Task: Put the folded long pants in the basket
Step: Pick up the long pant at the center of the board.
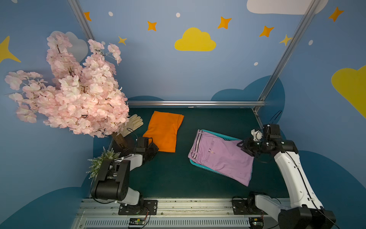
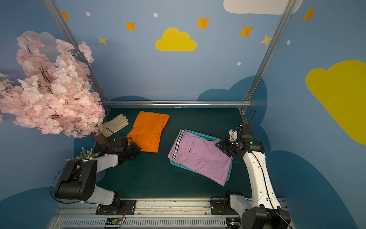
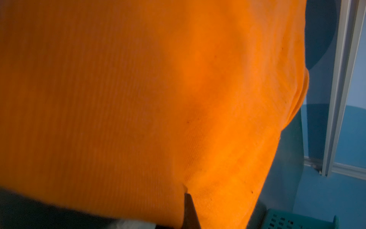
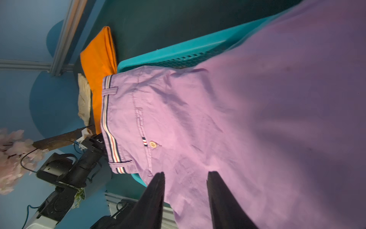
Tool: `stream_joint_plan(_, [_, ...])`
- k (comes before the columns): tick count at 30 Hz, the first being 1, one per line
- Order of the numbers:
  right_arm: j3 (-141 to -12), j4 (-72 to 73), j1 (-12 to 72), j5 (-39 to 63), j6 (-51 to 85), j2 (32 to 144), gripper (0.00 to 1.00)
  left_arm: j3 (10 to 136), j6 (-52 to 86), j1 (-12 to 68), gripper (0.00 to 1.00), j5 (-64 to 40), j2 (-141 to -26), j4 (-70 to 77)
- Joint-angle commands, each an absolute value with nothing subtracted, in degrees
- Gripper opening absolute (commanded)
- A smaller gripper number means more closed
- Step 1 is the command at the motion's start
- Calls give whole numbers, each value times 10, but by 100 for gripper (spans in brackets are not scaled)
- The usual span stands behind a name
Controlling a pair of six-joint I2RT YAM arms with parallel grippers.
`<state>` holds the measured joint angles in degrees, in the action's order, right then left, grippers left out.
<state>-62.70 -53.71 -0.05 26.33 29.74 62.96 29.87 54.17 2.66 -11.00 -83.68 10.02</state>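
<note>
The orange folded pants [image 1: 164,130] [image 2: 148,130] lie on the dark mat at the back left. My left gripper [image 1: 153,147] [image 2: 135,148] is shut on their near left corner. In the left wrist view the orange cloth [image 3: 138,99] fills the picture, and one dark fingertip [image 3: 188,198] pokes out under it. The lilac pants [image 1: 219,156] [image 2: 200,156] [image 4: 217,119] with a striped waistband lie across the turquoise basket [image 1: 223,136] [image 2: 206,136] [image 4: 178,51] and overhang its near right end. My right gripper [image 1: 242,146] [image 4: 186,174] hovers open just over their right edge.
A cream glove [image 1: 133,123] lies left of the orange pants. A pink blossom tree [image 1: 75,95] leans over the left side, with its trunk [image 1: 120,139] just behind my left wrist. A green sprig [image 1: 103,160] stands beside my left arm. A metal rail [image 1: 196,103] bounds the back.
</note>
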Motion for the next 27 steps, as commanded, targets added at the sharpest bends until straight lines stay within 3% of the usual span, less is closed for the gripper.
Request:
stream_joint_plan(1, [-656, -450, 42, 308, 321, 637, 40, 286, 514, 29, 2, -155, -796, -16])
stream_joint_plan(6, [-715, -379, 151, 288, 308, 700, 40, 282, 478, 29, 2, -190, -730, -138])
stream_joint_plan(13, [-841, -367, 269, 282, 218, 869, 47, 320, 407, 49, 2, -251, -693, -306])
stream_joint_plan(17, [-935, -402, 309, 269, 180, 984, 52, 322, 442, 109, 2, -217, -671, -353])
stream_joint_plan(27, [-1176, -471, 369, 212, 101, 1225, 60, 328, 500, 103, 2, -99, -578, -454])
